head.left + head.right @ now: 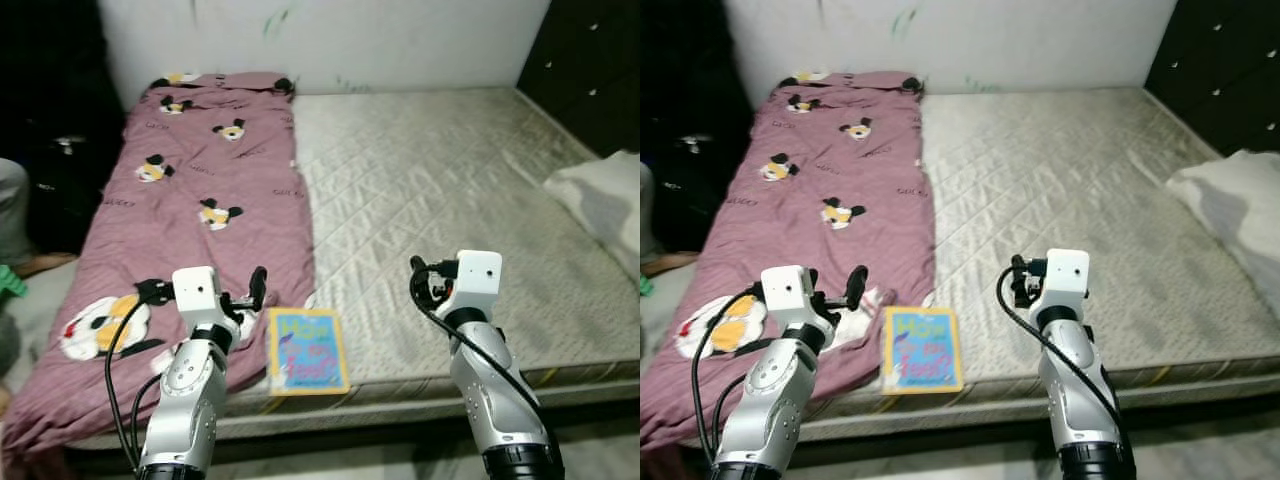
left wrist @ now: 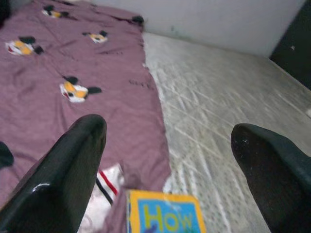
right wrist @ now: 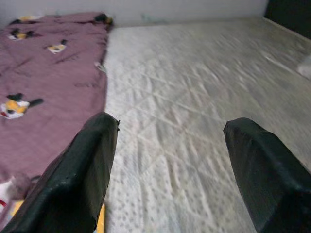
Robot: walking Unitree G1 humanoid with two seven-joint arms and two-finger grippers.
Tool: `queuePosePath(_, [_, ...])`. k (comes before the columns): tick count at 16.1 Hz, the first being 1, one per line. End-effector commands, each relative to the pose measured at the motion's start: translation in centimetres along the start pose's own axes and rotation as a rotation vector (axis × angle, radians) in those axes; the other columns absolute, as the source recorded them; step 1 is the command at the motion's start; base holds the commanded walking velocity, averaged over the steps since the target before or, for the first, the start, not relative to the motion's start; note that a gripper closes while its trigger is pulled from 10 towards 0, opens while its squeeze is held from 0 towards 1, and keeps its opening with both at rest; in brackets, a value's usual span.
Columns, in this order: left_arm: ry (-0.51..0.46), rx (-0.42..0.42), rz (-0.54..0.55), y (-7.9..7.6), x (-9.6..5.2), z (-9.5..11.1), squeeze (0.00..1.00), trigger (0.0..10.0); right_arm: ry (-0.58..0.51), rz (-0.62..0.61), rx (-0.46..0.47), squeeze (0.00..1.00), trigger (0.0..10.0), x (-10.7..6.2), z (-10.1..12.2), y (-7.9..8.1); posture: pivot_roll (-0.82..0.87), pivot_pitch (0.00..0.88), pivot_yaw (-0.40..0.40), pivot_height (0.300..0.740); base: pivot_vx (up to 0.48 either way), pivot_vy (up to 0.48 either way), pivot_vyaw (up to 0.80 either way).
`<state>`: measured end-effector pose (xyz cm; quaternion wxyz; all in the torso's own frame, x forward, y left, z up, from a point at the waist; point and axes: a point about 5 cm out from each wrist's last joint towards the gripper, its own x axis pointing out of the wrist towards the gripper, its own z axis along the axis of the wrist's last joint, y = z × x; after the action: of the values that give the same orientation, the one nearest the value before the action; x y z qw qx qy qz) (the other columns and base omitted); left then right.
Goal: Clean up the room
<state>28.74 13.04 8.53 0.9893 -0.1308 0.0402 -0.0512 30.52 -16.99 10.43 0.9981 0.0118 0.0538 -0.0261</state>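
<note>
Left eye view showed the picture book (image 1: 307, 352) lying at the mattress (image 1: 470, 200) front edge, long axis pointing away, just right of the empty, wide-open left gripper (image 1: 250, 292), the nearer; the right gripper (image 3: 170, 170) gaped empty too.

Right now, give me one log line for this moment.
left claw: open, over blanket beside book | right claw: open, above bare mattress | book: at bed edge
</note>
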Motion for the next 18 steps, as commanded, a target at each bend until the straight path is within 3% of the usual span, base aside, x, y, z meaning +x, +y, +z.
queuePosePath(1, [0.005,0.007,-0.009,-0.31,-0.02,-0.05,0.0,10.0,-0.001,-0.011,-0.003,0.0,10.0,-0.09,-0.01,-0.37,-0.04,0.071,0.017,0.74,0.0,0.0,0.0])
queuePosePath(6, [-0.047,-0.005,-0.061,-0.75,-0.13,0.7,0.0,10.0,-0.007,-0.001,-0.023,0.0,10.0,-0.09,0.12,-0.22,-0.05,0.069,0.018,0.74,0.0,0.0,0.0])
queuePosePath(9, [-0.049,-0.008,-0.062,-0.75,-0.19,0.68,0.0,10.0,-0.016,0.002,-0.026,0.0,10.0,-0.13,0.21,-0.2,-0.05,0.069,0.017,0.74,0.297,0.0,0.51])
queuePosePath(18, [-0.035,-0.01,-0.077,-0.81,-0.32,0.48,0.0,10.0,-0.008,-0.005,-0.025,0.0,10.0,-0.15,0.01,-0.25,-0.05,0.07,0.019,0.74,0.347,0.0,0.0])
